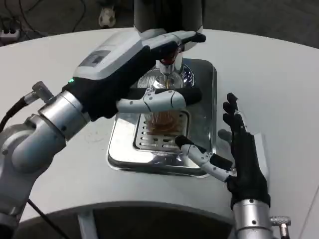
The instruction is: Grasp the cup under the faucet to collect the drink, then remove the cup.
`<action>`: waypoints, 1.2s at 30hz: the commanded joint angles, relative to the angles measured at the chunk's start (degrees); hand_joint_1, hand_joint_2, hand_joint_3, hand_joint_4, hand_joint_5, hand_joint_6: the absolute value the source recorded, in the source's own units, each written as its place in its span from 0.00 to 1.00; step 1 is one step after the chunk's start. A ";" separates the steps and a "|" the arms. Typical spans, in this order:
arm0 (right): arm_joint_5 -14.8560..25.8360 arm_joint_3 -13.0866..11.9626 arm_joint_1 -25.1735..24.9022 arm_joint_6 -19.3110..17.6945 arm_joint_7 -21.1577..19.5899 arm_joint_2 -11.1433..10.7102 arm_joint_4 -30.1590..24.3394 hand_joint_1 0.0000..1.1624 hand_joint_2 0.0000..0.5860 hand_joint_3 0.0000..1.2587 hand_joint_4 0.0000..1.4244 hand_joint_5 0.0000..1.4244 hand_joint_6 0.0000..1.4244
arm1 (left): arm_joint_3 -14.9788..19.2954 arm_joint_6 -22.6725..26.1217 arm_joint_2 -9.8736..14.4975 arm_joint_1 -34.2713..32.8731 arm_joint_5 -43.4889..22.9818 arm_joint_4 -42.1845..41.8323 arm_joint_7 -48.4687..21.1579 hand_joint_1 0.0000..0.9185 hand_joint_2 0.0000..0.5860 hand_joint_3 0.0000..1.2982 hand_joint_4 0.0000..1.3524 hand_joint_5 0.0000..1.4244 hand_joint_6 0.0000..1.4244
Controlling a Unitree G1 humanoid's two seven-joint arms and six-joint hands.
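Head view shows my left hand (pixel 134 69) reaching in from the table's (pixel 279 79) left edge and at the faucet's red handle above the cup (pixel 162 119), fingers (pixel 159 99) over the handle and thumb stretched out below. I hold my hand there to work the handle; the cup has to sit right under the faucet (pixel 168 64), and it does: it stands on the slotted grate (pixel 159 137) in the middle of the metal drip tray (pixel 202 104), with the spout directly over its mouth. The cup looks clear with something amber inside, though I cannot tell how full it is. My right hand (pixel 244 154) moves upright above the table just beside the tray's right edge, fingers spread and holding nothing, its thumb (pixel 202 157) reaching over the tray's near right corner. I judge the collecting step is underway; lifting the cup away is not yet done. Keeping it upright will matter when I pull it clear of the spout.
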 commanded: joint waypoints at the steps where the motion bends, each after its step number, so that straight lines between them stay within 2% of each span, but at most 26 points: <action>1: 0.46 -0.24 -3.71 -4.53 -2.36 4.35 5.97 0.75 0.25 0.05 0.06 0.07 0.13 | -0.82 0.80 0.47 1.23 0.60 0.90 -1.36 0.00 0.23 0.14 0.10 0.13 0.03; 10: -0.56 -1.27 -10.94 -9.94 -4.40 4.17 16.25 0.74 0.22 0.05 0.06 0.06 0.11 | -0.66 1.69 0.22 0.99 0.65 0.91 -0.96 0.00 0.24 0.13 0.10 0.13 0.03; 20: -1.70 -1.38 -15.88 -12.24 -5.06 4.52 23.10 0.74 0.22 0.05 0.05 0.05 0.09 | -0.85 1.82 0.12 0.36 0.78 1.78 -0.72 0.00 0.25 0.13 0.10 0.13 0.03; 36: -1.24 -2.27 -24.30 -15.48 -8.07 5.33 34.99 0.75 0.24 0.05 0.04 0.04 0.09 | -0.80 0.69 0.49 -0.89 1.10 4.76 0.24 0.00 0.25 0.13 0.10 0.13 0.03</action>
